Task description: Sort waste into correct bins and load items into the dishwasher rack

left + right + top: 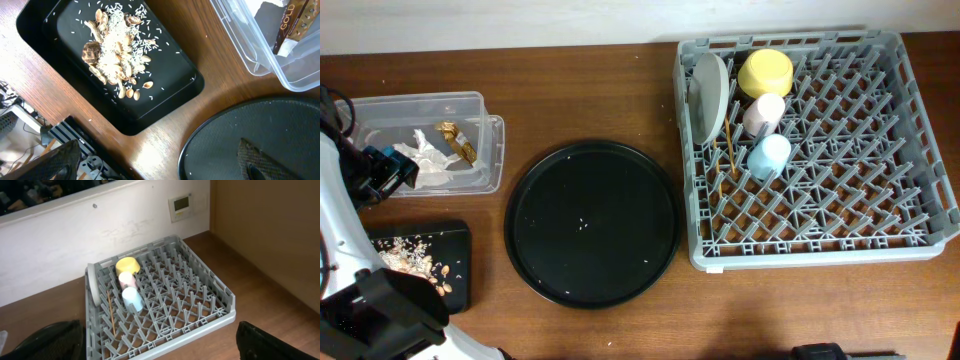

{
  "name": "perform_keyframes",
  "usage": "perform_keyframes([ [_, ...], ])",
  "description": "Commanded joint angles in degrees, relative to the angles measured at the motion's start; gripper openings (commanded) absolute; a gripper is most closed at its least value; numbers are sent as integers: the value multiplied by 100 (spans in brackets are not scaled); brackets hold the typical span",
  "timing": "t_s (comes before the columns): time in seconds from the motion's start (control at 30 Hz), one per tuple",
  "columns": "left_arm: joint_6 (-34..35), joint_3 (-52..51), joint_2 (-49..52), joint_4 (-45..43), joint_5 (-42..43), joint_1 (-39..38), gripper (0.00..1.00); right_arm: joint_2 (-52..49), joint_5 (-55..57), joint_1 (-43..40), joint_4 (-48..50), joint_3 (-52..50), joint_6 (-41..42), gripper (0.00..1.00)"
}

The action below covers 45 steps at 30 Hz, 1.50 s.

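Note:
The grey dishwasher rack [840, 150] [200, 305] holds the pale grey plate [708, 95] on edge, the yellow bowl [766, 72], the pink cup [764, 112], the light blue cup [769, 155] and the chopsticks [730, 150] in its far left part. The clear box [470, 110] [250, 45] holds white napkins [432, 160] and the gold-brown wrapper [456, 141] [292, 22]. The flat black tray [460, 260] [165, 95] holds food scraps [415, 262] [112, 50]. My left gripper [160, 170] is open and empty, high above the table between the trays. My right gripper [160, 347] is open and empty, well back from the rack.
A large round black tray [592, 222] [260, 135] lies between the bins and the rack, with a few crumbs on it. My left arm [355, 210] stands at the table's left edge. A wall runs behind the rack.

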State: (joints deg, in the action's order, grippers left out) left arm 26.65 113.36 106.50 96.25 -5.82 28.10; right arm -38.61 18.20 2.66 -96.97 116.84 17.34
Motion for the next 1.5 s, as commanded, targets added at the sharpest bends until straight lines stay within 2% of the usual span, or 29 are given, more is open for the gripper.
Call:
perform_keyframes([
  [0.0, 9, 57, -120, 4, 0, 20, 99, 7, 31, -52, -33, -4, -20, 98],
  [0.1, 9, 57, -120, 4, 0, 20, 99, 66, 136, -48, -33, -83, -63, 99],
  [0.17, 9, 57, -120, 4, 0, 20, 99, 490, 138, -48, 334, -1036, -70, 98],
  [0.3, 9, 57, -120, 4, 0, 20, 99, 2264, -748, -48, 3491, -5198, -769, 98],
  [0.33, 9, 57, -120, 4, 0, 20, 99, 2638, -1080, -48, 4690, -6603, -769, 98],
  [0.4, 9, 57, -120, 4, 0, 20, 99, 3049, -1729, -48, 6798, -8577, -769, 98],
  [0.43, 9, 57, -120, 4, 0, 20, 99, 3246, -1860, -44, 7554, -9252, -769, 98],
  [0.5, 9, 57, -120, 4, 0, 20, 99, 3849, -1858, -44, 8275, -10085, -787, 98],
  [0.53, 9, 57, -120, 4, 0, 20, 99, 3812, -1867, -55, 8662, -10380, -811, 98],
  [0.67, 9, 57, -120, 4, 0, 20, 99, 3838, -1871, -48, 9499, -11110, -1095, 98],
  [0.73, 9, 57, -120, 4, 0, 20, 99, 3840, -1923, -48, 10336, -11650, -1115, 98],
  [0.8, 9, 57, -120, 4, 0, 20, 99, 3840, -1978, -48, 10229, -11652, -1480, 98],
  [0.9, 9, 57, -120, 4, 0, 20, 99, 3840, -1974, -48, 9241, -11652, -2017, 98],
  [1.47, 9, 57, -120, 4, 0, 20, 99, 3836, -1797, -48, 9230, -11652, -2055, 98],
])
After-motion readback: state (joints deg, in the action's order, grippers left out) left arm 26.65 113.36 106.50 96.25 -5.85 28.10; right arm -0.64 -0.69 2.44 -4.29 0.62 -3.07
